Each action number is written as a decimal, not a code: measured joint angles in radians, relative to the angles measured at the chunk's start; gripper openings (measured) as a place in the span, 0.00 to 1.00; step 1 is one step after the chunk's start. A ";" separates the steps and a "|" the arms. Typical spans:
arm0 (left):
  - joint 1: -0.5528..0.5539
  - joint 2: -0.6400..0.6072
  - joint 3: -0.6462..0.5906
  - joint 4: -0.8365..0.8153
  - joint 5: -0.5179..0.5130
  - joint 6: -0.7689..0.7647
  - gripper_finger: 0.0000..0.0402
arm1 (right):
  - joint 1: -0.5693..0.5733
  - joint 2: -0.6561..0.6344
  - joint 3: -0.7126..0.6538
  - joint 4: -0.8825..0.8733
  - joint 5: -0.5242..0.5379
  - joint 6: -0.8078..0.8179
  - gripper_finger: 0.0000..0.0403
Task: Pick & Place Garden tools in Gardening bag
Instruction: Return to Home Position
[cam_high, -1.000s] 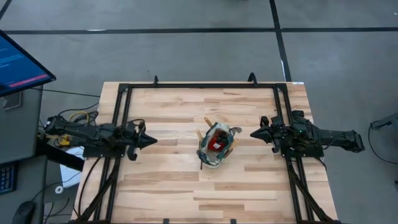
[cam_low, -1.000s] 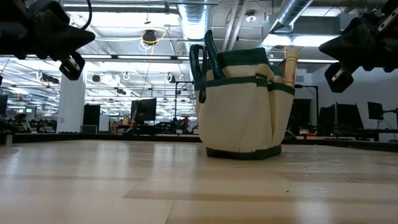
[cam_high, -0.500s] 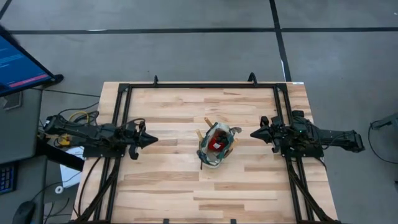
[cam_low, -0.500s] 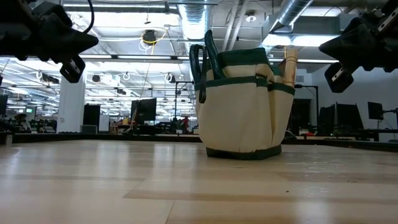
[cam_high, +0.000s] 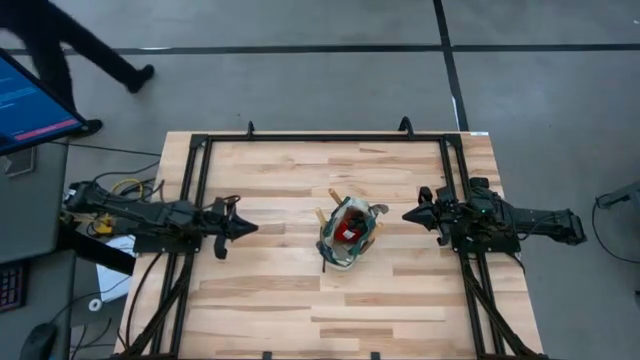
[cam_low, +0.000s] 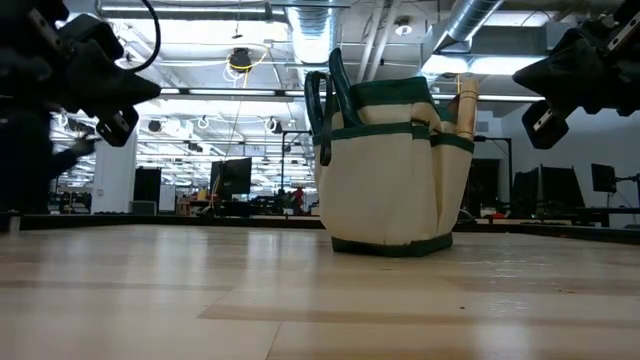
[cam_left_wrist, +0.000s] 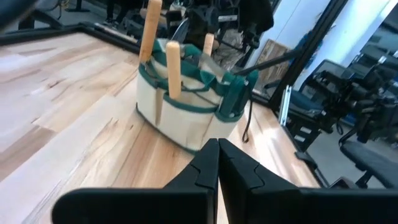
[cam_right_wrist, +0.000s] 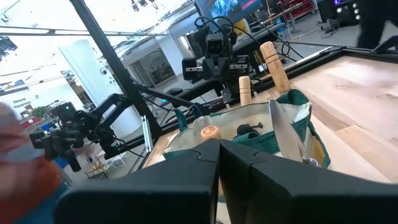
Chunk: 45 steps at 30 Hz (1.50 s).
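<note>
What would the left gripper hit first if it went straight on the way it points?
Probably the gardening bag, nothing lying between; the left gripper hangs near rim height, so the upright wooden handles could come first.

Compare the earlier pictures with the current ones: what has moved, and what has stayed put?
The left arm's dark end effector, shut, edged slightly toward the green-and-cream fabric gardening bag. A person's dark-clad legs came into view beyond the table's far left corner. The right end effector, also shut, and the bag with its wooden-handled tools stayed put.
</note>
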 joint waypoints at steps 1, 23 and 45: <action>0.000 0.009 0.000 0.000 0.000 0.000 0.02 | 0.000 0.000 0.000 0.000 0.000 0.000 0.00; 0.052 -0.141 0.000 0.265 -0.005 0.000 0.02 | 0.002 -0.001 0.000 0.000 0.001 0.000 0.00; 0.190 -0.144 0.001 -0.185 0.224 0.298 0.02 | 0.001 -0.001 0.000 -0.001 0.017 0.000 0.00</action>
